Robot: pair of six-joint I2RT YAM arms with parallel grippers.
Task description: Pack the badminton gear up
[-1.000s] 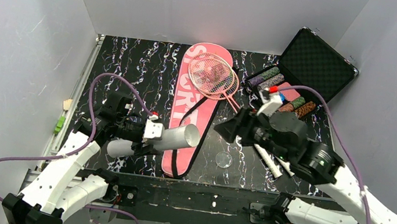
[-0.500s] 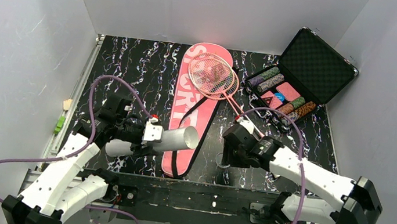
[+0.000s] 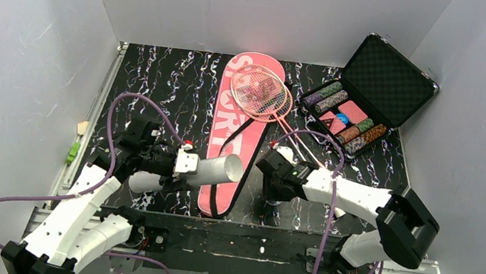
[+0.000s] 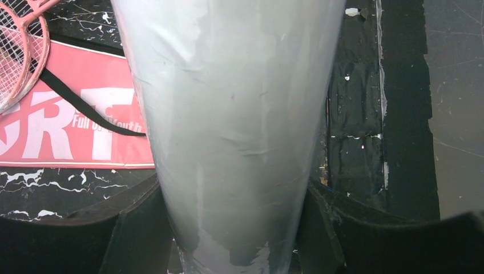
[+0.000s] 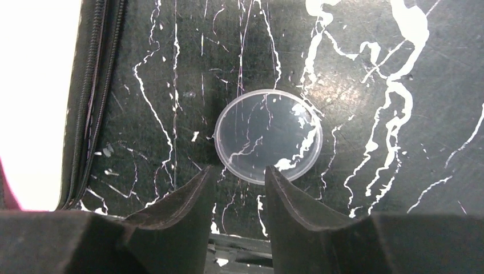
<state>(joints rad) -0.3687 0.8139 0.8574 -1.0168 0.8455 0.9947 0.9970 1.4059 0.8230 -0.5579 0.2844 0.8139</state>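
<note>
Gripping the tube tilted in the left tool by the bag, and hovering the narrowly parted, empty right tool at the near rim of the lid lying flat on the counter.

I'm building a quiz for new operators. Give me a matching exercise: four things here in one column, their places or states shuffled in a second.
1 white tube
2 clear round lid
3 pink rackets
4 poker chip case

A open, far right
B heads lying on the pink bag
C held in the left gripper
D flat on the table at the right gripper

Pairs: 1-C, 2-D, 3-B, 4-A
</note>
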